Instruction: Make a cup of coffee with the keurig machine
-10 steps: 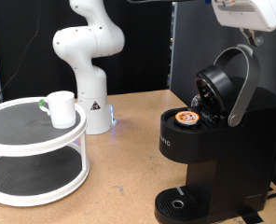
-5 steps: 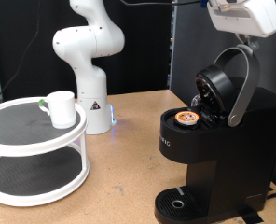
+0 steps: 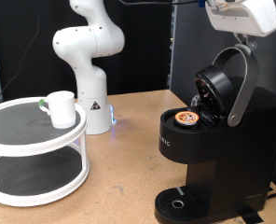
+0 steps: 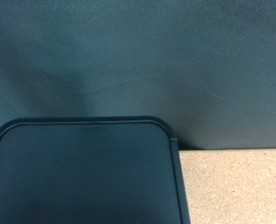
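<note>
One pod point(image 3: 186, 118) sits in the open keurig machine point(image 3: 213, 149).

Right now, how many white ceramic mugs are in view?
1. The plain white ceramic mug stands on the top tier of the round white two-tier stand, at the exterior view's left, far from the black Keurig machine. The wrist view shows none.
</note>
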You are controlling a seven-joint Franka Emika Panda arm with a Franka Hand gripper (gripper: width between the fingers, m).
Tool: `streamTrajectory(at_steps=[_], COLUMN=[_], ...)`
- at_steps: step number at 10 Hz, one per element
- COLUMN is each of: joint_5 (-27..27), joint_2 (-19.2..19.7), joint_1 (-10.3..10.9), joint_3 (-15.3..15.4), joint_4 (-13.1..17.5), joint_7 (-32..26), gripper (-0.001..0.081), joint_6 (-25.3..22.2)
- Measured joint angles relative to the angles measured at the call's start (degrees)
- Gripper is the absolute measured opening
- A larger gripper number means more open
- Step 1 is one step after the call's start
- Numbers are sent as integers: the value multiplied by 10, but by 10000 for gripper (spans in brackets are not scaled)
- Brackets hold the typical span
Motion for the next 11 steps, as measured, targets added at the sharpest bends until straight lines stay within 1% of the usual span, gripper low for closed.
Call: streamTrajectory(at_steps=[2,4,7,11], joint_5=[-9,-32,-74,-126], joint_2=[-4,-10,-15,-16], joint_1=[-3,-10,-24,-48], joint_3=[-8,-14,-25,-42], joint_4=[4,10,19,16], joint_7=[-7,-8,-8,-8], gripper=[1,1,1,1], joint_6=[-23,-52,-92,-126])
